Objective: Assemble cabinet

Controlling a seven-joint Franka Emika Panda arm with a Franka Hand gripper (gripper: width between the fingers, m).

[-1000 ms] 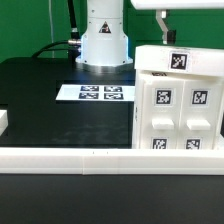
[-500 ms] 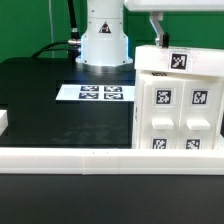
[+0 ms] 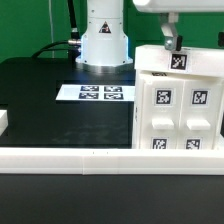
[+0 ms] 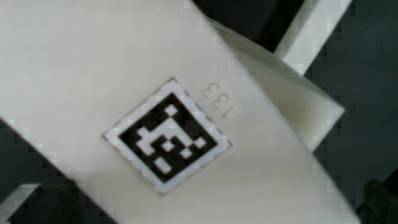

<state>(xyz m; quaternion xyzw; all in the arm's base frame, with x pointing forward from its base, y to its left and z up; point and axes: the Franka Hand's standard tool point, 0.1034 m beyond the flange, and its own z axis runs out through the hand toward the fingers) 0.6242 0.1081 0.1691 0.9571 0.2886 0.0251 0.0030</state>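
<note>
The cabinet [image 3: 180, 100], a large white box with tagged square compartments, stands on the table at the exterior view's right. My gripper [image 3: 171, 42] hangs just above the cabinet's top rear edge, next to its top tag [image 3: 179, 59]. A narrow dark finger [image 3: 169, 34] shows, and the jaws are open. The wrist view is filled by a white cabinet surface [image 4: 107, 70] with one tag [image 4: 175, 135] very close; dark fingertips show at the bottom corners.
The marker board [image 3: 100, 93] lies flat on the black table in front of the robot base [image 3: 104, 40]. A long white rail [image 3: 90, 156] runs along the front edge. A small white piece [image 3: 3, 122] sits at the exterior view's far left.
The gripper has turned above the cabinet's top. Nothing else has moved.
</note>
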